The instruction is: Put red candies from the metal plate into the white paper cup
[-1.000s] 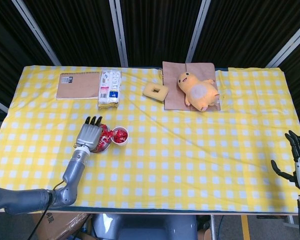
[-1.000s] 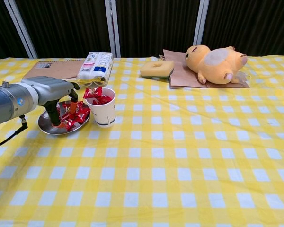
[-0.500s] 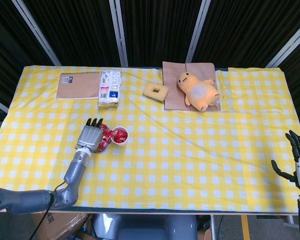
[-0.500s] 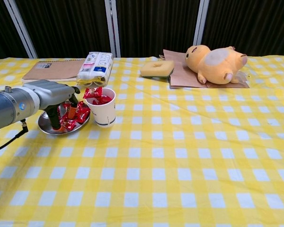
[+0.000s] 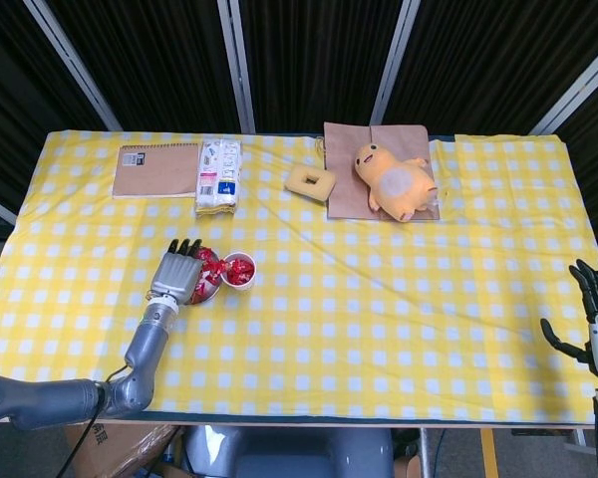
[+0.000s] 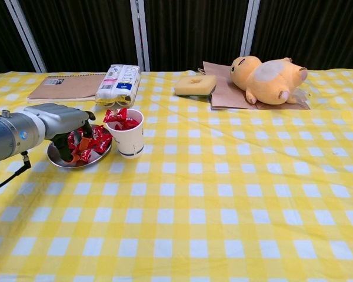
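Chest view shows our left hand point(image 6: 62, 126) lower and a little further back toward us than it was a second ago, when it hung over the metal plate point(image 6: 57, 159) with its fingers pointing down into the heap. Now the fingers point(image 6: 76, 140) are curled in among the red candies point(image 6: 85, 147) on the plate, and one wrapper shows between them. We cannot tell whether it is truly pinched or only touched, so we leave the grip undecided.

From the head view, the left hand point(image 5: 178, 276) covers most of the plate, and only a few candies peek out beside it. The white paper cup point(image 5: 239, 270) stands upright just to the right of the plate, touching or almost touching its rim. It has not shifted across the three moments, and it is already heaped with red candies above its lip.

Our right hand point(image 5: 593, 324) is held up at the far right edge of the bench point(image 5: 379, 299), empty with fingers spread, unmoved throughout and well apart from the work.

We judge this descent to be the start of another pick. Several candies remain on the plate, so the task is partly done. With the cup so full, the next drop may spill over the rim.
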### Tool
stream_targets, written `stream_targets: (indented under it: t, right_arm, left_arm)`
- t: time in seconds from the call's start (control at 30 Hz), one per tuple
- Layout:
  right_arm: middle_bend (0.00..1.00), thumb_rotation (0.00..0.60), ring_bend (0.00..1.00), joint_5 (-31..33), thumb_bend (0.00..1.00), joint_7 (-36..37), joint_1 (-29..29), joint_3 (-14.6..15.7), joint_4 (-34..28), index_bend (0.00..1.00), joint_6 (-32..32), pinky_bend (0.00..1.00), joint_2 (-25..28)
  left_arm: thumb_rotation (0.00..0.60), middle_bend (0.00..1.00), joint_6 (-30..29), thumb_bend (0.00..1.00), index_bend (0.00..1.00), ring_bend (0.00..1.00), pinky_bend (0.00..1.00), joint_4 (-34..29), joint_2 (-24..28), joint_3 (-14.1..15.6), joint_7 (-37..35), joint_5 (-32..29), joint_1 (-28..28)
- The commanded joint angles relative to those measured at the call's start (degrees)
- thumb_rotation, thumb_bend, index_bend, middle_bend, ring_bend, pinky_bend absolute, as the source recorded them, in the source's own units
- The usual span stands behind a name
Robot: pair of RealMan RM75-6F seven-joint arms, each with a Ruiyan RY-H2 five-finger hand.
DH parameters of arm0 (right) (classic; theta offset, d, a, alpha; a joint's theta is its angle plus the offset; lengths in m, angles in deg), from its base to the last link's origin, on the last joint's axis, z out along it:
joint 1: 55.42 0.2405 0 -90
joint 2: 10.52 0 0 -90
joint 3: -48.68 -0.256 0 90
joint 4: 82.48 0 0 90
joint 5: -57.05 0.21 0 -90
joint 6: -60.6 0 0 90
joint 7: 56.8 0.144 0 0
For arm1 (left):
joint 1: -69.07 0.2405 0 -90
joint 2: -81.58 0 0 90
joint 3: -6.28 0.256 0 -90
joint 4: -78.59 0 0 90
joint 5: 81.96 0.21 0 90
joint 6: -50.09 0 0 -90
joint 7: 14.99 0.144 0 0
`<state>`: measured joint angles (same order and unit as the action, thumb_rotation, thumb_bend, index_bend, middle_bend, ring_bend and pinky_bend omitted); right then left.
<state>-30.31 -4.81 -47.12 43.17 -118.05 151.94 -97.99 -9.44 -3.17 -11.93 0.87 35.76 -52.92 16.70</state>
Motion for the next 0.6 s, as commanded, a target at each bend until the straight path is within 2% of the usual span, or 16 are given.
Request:
stream_targets:
  t: [0.03, 0.27, 0.6]
  right_arm:
    - [0.0, 0.6, 0.0, 0.0, 0.41, 0.1, 0.0, 0.0, 0.0, 0.0, 0.0, 0.0, 0.0]
    - [0.0, 0.6, 0.0, 0.0, 0.41, 0.1, 0.0, 0.0, 0.1, 0.0, 0.1, 0.0, 0.0]
    - [0.0, 0.6, 0.0, 0.0, 0.41, 0.0, 0.0, 0.0, 0.1, 0.0, 0.0, 0.0, -0.1]
  left_arm:
    - [0.6, 0.0, -0.2, 0.41, 0.54, 0.0, 0.02, -0.1, 0.2, 0.0, -0.1, 0.1, 0.2]
    - [0.6, 0.0, -1.8, 0.41, 0.54, 0.0, 0.02, -3.3, 2.8, -2.3, -3.0, 2.0, 0.7]
    - [0.6, 0.0, -3.6, 0.4, 0.54, 0.0, 0.02, -13.7, 9.1, -7.2, -7.6, 5.6, 0.7]
